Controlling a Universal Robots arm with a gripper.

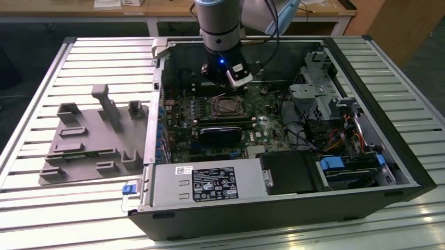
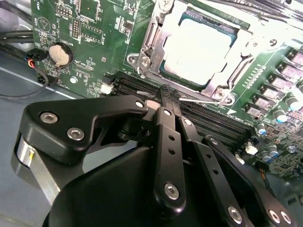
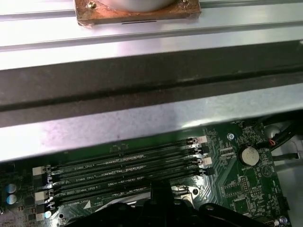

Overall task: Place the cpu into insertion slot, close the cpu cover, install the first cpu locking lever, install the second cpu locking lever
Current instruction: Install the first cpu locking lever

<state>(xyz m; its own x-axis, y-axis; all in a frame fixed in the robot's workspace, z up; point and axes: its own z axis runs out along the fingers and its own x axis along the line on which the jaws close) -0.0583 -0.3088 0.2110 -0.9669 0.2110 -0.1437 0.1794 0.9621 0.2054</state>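
Observation:
The cpu [image 2: 196,45] lies in the insertion slot [image 1: 226,105] on the green board, its pale metal top showing. The silvery cpu cover [image 2: 142,47] lies flat around it, framing the chip. My gripper [image 2: 170,94] hangs just behind the slot in the exterior view [image 1: 230,86], with its black fingers [image 2: 165,137] pressed together. The tips rest at the slot's edge, right by a thin silvery locking lever [image 2: 203,100]. I cannot tell whether the lever is pinched or only touched.
The open computer case [image 1: 361,78] lies on a slatted table [image 1: 70,208]. Black memory slots [image 3: 123,165] run beside the slot, with a coin battery [image 3: 249,155] nearby. Drive bays and cables [image 1: 334,120] fill the exterior view's right. A grey fixture [image 1: 90,140] sits outside the case.

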